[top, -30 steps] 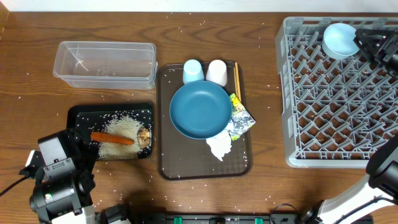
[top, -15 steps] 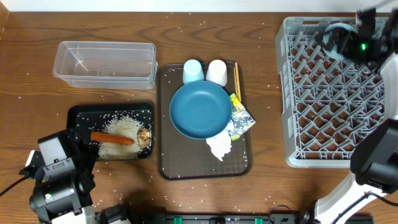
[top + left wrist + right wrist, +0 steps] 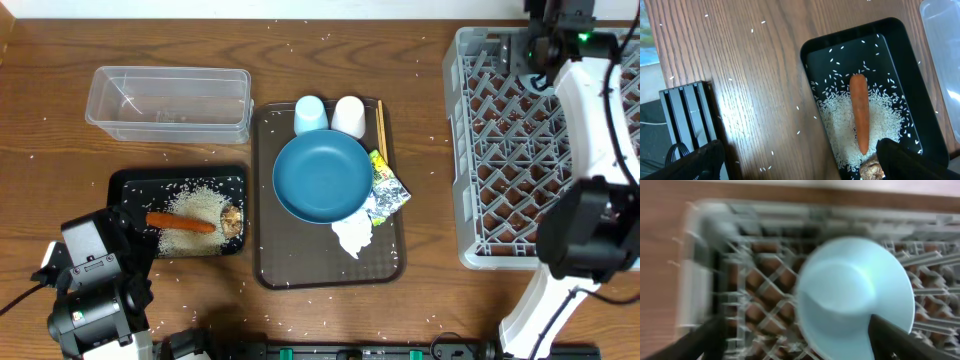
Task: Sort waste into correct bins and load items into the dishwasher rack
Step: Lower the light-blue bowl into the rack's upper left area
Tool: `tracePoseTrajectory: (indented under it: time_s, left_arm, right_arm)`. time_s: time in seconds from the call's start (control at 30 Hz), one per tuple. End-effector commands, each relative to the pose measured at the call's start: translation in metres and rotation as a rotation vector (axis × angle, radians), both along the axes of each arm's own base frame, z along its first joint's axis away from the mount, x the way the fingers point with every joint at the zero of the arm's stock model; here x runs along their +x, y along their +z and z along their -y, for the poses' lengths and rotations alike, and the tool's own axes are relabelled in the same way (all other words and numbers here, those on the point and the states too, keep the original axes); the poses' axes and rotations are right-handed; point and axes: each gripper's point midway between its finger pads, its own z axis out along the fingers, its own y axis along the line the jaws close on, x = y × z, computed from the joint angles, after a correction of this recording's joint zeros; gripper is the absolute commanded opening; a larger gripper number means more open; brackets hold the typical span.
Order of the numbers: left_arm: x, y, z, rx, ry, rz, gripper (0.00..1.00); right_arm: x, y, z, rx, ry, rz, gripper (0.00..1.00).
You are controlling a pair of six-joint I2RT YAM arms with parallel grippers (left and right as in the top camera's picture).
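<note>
The pale-blue bowl (image 3: 855,292) lies in the far-left corner of the grey rack (image 3: 500,190). It is hidden under my right arm in the overhead view. My right gripper (image 3: 545,42) hangs over it, fingers (image 3: 805,342) wide open, the right finger by the bowl's rim. The dark-blue plate (image 3: 322,177), pale-blue cup (image 3: 310,114), white cup (image 3: 348,116), chopsticks (image 3: 381,125), wrappers (image 3: 385,190) and tissue (image 3: 352,237) are on the brown serving tray. The carrot (image 3: 860,112), brown lump (image 3: 871,169) and rice (image 3: 195,205) lie in the black tray (image 3: 130,185). My left gripper (image 3: 800,165) is open and empty at that tray's near-left corner.
The clear tub (image 3: 170,72) stands at the back left and looks empty. The brown serving tray (image 3: 270,262) sits mid-table. Loose rice grains are scattered over the wooden table. The right arm (image 3: 600,120) stretches across the rack.
My right arm has swung left over the rack's far corner and now covers the bowl in the overhead view. The left arm has not moved.
</note>
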Motion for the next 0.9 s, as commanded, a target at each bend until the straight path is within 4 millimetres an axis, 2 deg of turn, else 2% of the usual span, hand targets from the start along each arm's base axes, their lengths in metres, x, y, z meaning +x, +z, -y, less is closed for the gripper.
tracePoseTrajectory:
  time_s: [0.0, 0.3, 0.53, 0.87]
  left_arm:
    - [0.000, 0.005, -0.002, 0.015, -0.002, 0.002, 0.98]
    - [0.000, 0.005, -0.002, 0.015, -0.002, 0.002, 0.98]
    - [0.000, 0.005, -0.002, 0.015, -0.002, 0.002, 0.98]
    - [0.000, 0.005, -0.002, 0.015, -0.002, 0.002, 0.98]
  right_arm:
    - [-0.002, -0.017, 0.027, -0.095, -0.073, -0.051, 0.74]
    - [-0.004, -0.044, 0.031, -0.062, -0.071, -0.104, 0.69]
    - [-0.005, -0.056, 0.033, -0.057, -0.073, -0.129, 0.44]
    - [-0.004, -0.066, 0.025, 0.025, -0.035, -0.137, 0.48]
